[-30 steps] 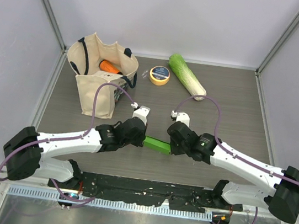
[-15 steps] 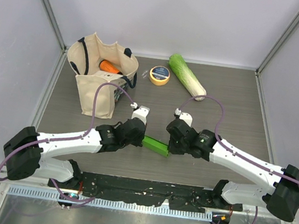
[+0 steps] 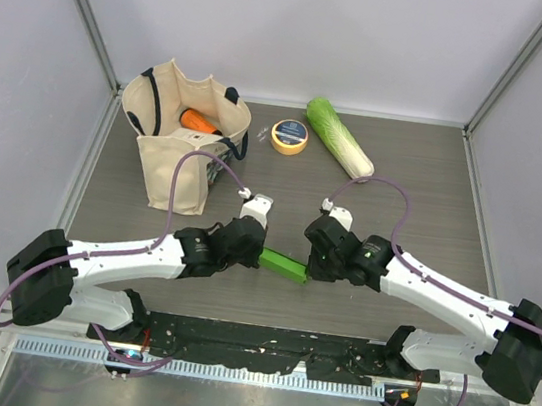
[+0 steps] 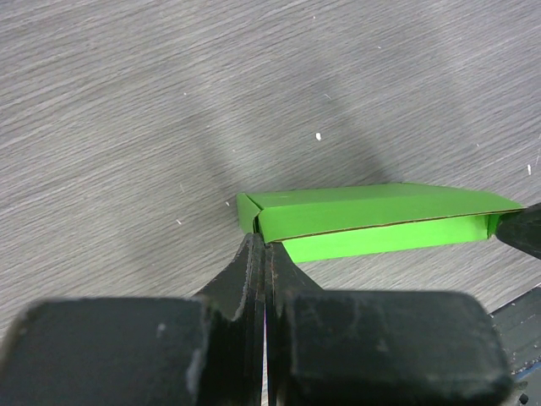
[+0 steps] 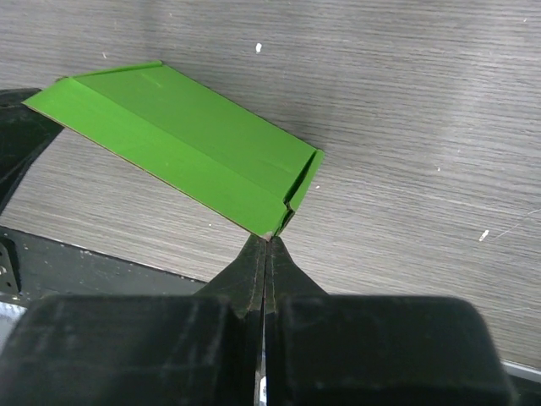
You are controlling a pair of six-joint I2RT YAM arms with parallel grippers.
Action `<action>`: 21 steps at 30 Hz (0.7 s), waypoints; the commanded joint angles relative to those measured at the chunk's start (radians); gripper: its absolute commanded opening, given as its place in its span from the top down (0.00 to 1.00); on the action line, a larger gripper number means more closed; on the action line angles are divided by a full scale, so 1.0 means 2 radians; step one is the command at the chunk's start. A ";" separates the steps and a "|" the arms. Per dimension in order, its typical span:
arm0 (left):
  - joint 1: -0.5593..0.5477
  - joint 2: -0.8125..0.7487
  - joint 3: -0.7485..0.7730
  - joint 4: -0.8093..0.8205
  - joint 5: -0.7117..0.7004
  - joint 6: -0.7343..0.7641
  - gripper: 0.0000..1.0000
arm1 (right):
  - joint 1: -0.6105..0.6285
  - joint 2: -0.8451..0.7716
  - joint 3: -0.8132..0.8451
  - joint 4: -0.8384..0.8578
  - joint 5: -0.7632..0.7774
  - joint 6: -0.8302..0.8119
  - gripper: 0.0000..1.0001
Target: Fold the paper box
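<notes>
Paper box (image 3: 284, 264) hangs btwn the two claws over the desk (image 3: 425, 184), nr the middle of its near edge; a shadow under it in the left wrist view suggests it's held just off the surface, not lying on it. Long axis runs left-right along that edge, right end skewed a bit nearer it. Left claw (image 3: 258, 254) is clenched on thin card at the box's left end, right claw (image 3: 309, 269) clenched on the right-end corner by a small end flap, both w/ jaws pressed tight on the card edge. Neither arm is nearer: each has one end, and the box stretches away from each claw toward the other. Box looks flattish, so prob. mid-fold, and any pull or twist acts along that axis
</notes>
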 commanded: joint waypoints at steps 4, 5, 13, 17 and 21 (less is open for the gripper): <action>-0.009 0.008 -0.001 -0.017 0.019 -0.012 1.00 | 0.000 0.016 -0.004 -0.006 -0.001 -0.070 0.99; -0.009 0.008 -0.002 -0.015 0.019 -0.013 1.00 | 0.001 0.013 -0.005 -0.006 0.000 -0.078 0.99; -0.015 0.015 -0.006 -0.009 0.014 -0.023 1.00 | 0.040 0.028 -0.015 0.032 0.042 -0.073 0.99; -0.035 0.022 -0.013 -0.003 -0.019 -0.029 1.00 | 0.077 0.039 -0.035 0.067 0.077 -0.049 0.99; -0.057 0.023 -0.022 0.001 -0.054 -0.044 1.00 | 0.081 0.018 -0.061 0.091 0.088 -0.033 0.99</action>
